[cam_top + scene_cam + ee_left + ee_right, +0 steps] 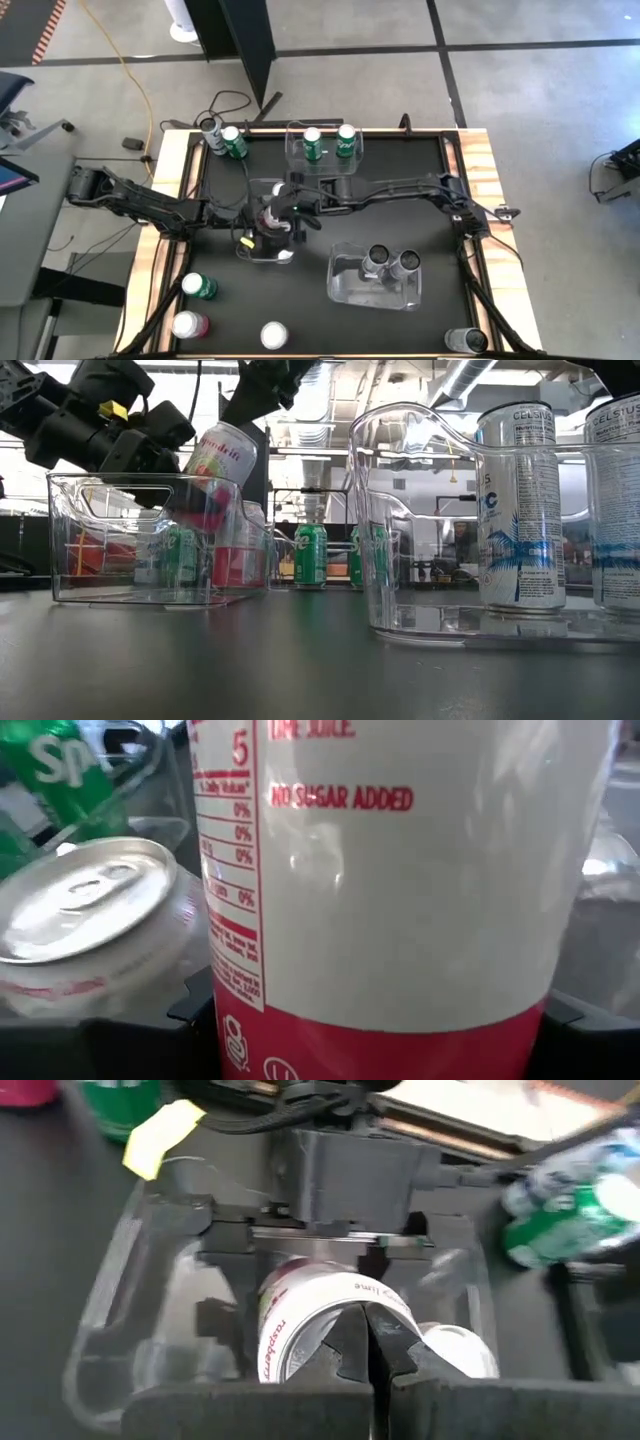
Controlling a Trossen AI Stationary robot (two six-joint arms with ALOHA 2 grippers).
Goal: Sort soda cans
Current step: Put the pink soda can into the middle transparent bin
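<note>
Over the middle clear bin (262,190), the left gripper (165,445) has its jaws clamped on a tilted red-and-white raspberry-lime can (215,460), the can's lower end inside the bin's walls. A second red-and-white can (85,910) stands upright in that bin just beside the held one. The right gripper (368,1342) hangs over the same bin from the opposite side, its jaws clenched on nothing, fingertips touching each other close to the held can.

Nearer the front edge of the surface (310,330) than this bin, a green can (198,286), a red-pink can (188,324) and a silver-topped can (274,335) stand apart from one another. To the right-arm side of the middle bin, a second clear bin (345,285) holds two white-and-blue Celsius cans (520,505). A dark can (466,340) stands at the front corner beyond it. Beyond the middle bin, a third clear bin (294,150) holds two green Sprite cans (312,145), and beside it stand a white-and-blue can (210,131) and a green can (234,141), touching.
</note>
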